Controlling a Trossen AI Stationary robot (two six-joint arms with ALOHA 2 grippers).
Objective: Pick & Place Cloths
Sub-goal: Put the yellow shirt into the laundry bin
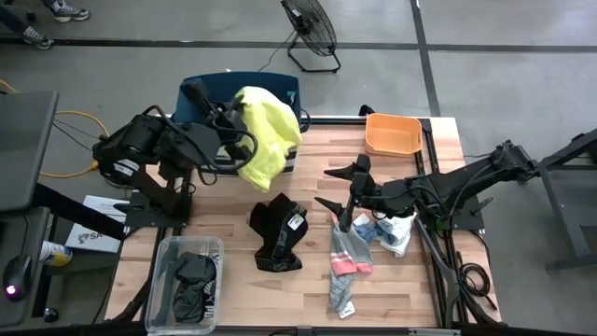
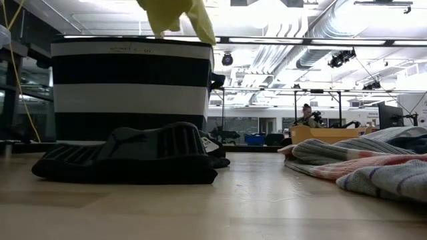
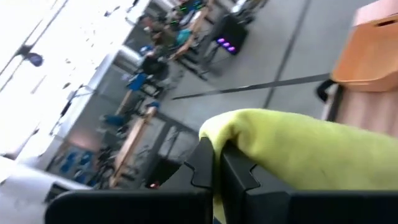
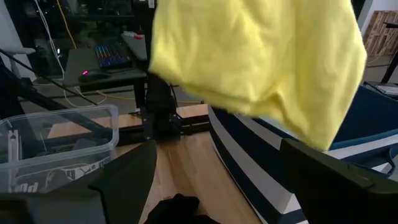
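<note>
High view: one neon-yellow garment (image 1: 264, 135) pinched in left pincer (image 1: 233, 119), right pincer (image 1: 340, 186) spread, two grey socks (image 1: 348, 254).

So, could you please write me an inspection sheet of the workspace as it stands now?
Surface: wooden table, bare between the items.
Job's things: neon-yellow garment hangs over the striped bin; black piece with a white label lies mid-table; grey socks with pink toes and small white-blue rag lie to the right.
Clutter: orange tray at the far edge; clear plastic box holding dark items at the near left.
Grippers: left gripper shut on the neon-yellow garment; right gripper open, empty, above the socks.
Cables: yellow cable left of the table; black cables at the right edge.
Surroundings: floor fan; a person's shoes.
</note>
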